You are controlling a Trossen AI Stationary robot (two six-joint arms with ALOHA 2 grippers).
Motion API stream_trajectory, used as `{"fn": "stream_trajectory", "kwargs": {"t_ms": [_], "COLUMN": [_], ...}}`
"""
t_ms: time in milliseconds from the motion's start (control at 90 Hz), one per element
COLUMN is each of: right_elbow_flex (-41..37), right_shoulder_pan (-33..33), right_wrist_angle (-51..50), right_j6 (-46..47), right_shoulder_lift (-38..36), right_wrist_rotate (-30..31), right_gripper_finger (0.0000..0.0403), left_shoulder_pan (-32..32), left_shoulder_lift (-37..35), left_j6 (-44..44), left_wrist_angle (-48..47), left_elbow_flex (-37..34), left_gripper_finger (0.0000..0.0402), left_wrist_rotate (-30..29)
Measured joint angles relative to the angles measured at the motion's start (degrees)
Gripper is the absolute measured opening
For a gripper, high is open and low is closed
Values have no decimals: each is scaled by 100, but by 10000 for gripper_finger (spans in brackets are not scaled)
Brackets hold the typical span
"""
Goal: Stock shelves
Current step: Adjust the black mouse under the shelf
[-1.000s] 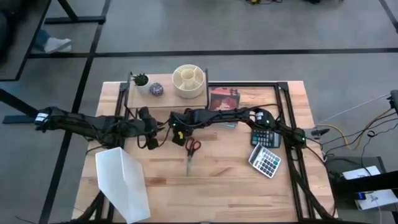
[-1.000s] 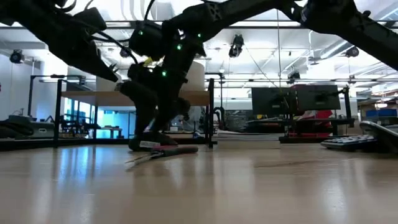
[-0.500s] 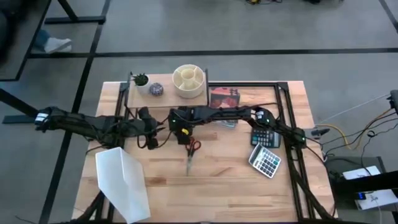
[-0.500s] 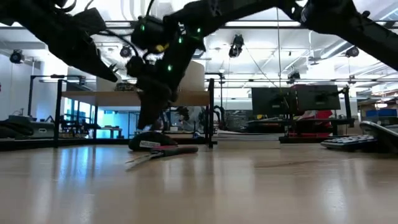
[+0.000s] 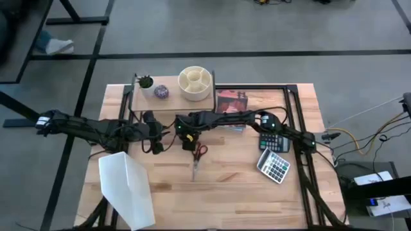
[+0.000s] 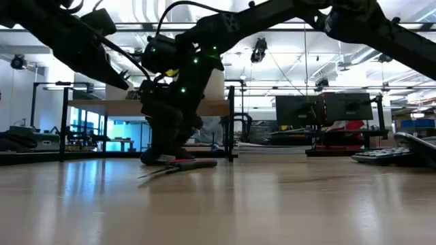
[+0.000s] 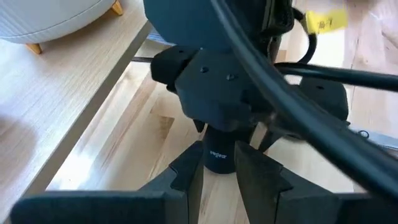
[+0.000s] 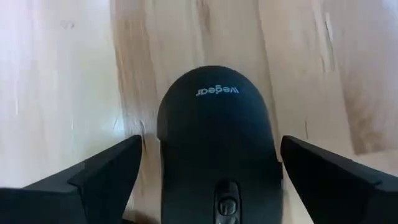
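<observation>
While the right gripper (image 8: pixel 214 180) hangs over a black computer mouse (image 8: pixel 216 130), jaws spread wide, that smooth, light, rigid shell looks best pinched across its sides.

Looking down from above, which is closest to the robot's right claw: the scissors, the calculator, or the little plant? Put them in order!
From the right gripper, seen in the high view:
1. Scissors, right beside it, toward the table's front.
2. Little plant, on the shelf's far left corner.
3. Calculator, off on the table's right side.
</observation>
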Motion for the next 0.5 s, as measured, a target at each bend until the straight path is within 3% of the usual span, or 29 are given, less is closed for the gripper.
{"fn": "stream_trajectory", "kwargs": {"t_ms": [133, 289, 500], "right_elbow_flex": [-1, -26, -39], "right_shoulder_pan": [38, 139, 371], "right_wrist_angle": [-39, -105, -587], "right_j6": [1318, 2111, 3274], "right_shoulder_lift": [0, 0, 0], "right_wrist_rotate": [9, 89, 1104], "right_gripper_finger": [364, 364, 364], "left_shoulder_pan": [-1, -2, -2], "left_shoulder_lift": [1, 1, 3], "left_j6": [-1, -2, -7], "left_wrist_angle": [-1, -1, -10], "left_elbow_flex": [0, 0, 0], "left_gripper_finger": [75, 75, 75], "left_wrist_rotate": [0, 2, 13]}}
